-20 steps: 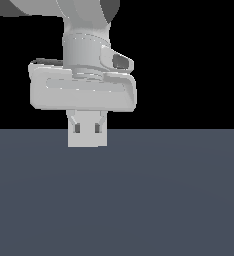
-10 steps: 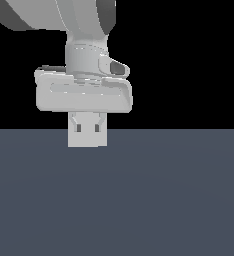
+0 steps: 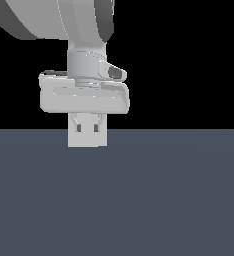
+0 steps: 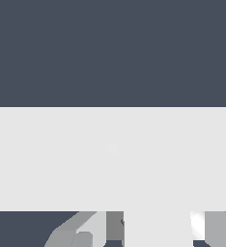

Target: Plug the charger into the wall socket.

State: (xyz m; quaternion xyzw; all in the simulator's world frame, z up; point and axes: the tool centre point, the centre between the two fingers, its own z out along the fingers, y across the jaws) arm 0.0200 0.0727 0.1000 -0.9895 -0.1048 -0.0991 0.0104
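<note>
Gripper (image 3: 87, 120): hangs from the arm above the grey floor, its broad pale body reaching furthest to the exterior view's left. In the wrist view the grey fingers (image 4: 93, 226) stand on either side of a white block, so the jaws appear pinched on it, not spread.
Wall socket (image 3: 87, 139): an upright white square plate, directly under the gripper body in the exterior view. It fills a wide white band in the wrist view.
Charger (image 4: 157, 230): a small plain white block between the fingers, seen only in the wrist view, where its far end meets the white band. Whether they touch cannot be told.
Handling: it looks rigid, light and smooth-sided, so it could twist or slip in the pinch. The flat opposite sides are the sound place to grip, well back from the plug end.
Surface: flat slate-grey floor (image 3: 179, 200), uniform and matte.
Room: black background, with no walls or furniture showing.
</note>
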